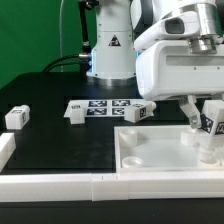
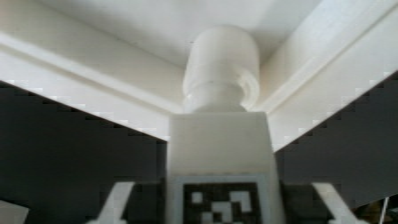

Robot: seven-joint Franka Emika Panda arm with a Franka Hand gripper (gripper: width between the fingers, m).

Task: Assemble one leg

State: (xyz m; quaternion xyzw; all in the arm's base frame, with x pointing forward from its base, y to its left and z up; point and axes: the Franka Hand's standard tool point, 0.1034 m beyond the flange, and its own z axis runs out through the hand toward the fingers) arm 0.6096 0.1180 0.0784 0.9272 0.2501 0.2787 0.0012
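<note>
My gripper [image 1: 205, 128] is shut on a leg [image 1: 213, 118], a small white block with a black-and-white tag. It holds the leg tilted over the far right corner of the large white panel [image 1: 150, 150]. In the wrist view the leg [image 2: 222, 120] sits between my fingers [image 2: 118, 205], its round end against the panel's raised corner rim [image 2: 107, 70]. Three more legs lie on the black table: one at the exterior view's left [image 1: 17, 117], one near the middle [image 1: 76, 111] and one by the panel's far edge [image 1: 139, 113].
The marker board [image 1: 105, 106] lies flat behind the loose legs. A white rail [image 1: 60, 186] runs along the table's front edge, with a short white piece [image 1: 5, 148] at its left end. The arm's base [image 1: 108, 50] stands at the back.
</note>
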